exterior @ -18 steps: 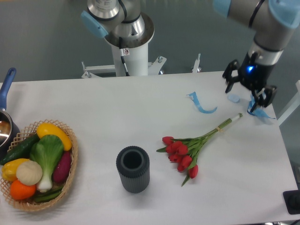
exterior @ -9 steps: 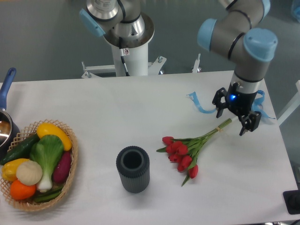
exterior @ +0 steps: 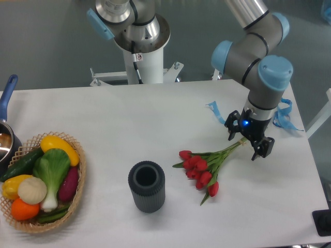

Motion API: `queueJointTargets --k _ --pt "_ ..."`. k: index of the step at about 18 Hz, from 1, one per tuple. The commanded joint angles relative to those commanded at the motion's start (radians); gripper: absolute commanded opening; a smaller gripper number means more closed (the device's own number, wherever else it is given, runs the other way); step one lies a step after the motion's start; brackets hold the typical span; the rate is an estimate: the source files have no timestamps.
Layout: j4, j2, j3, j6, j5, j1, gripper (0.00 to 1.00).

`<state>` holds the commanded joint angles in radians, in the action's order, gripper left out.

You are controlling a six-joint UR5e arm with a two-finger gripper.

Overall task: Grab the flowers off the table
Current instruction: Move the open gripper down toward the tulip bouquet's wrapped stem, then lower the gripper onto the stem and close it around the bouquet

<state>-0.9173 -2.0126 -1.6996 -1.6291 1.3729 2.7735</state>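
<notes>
Fixed camera, single view. Flowers [exterior: 202, 164]: red tulip bunch lying flat on the white worktop [exterior: 155, 119], buds toward centre, stems running up and right. Tool [exterior: 250, 144]: jaws spread wide, above the stem ends, fingers either side; no grip made. Progress, as judged: approach under way; closing and lifting left. Other items: dark ribbed cylinder [exterior: 147, 186] left of the buds; vegetable basket [exterior: 41, 181] at far left; blue ribbon scraps [exterior: 217, 112] near the arm. Obscured: stem tips hidden behind the tool; whether the fingers touch the worktop cannot be told.
</notes>
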Motion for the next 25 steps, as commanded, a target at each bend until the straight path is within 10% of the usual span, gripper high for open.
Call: queueJointTargets --k 14,25 --pt "0.002 -0.048 -0.041 -0.015 0.098 -0.037 0.98" --pt "0.008 -0.055 -0.031 0.0 0.095 -0.043 0.39"
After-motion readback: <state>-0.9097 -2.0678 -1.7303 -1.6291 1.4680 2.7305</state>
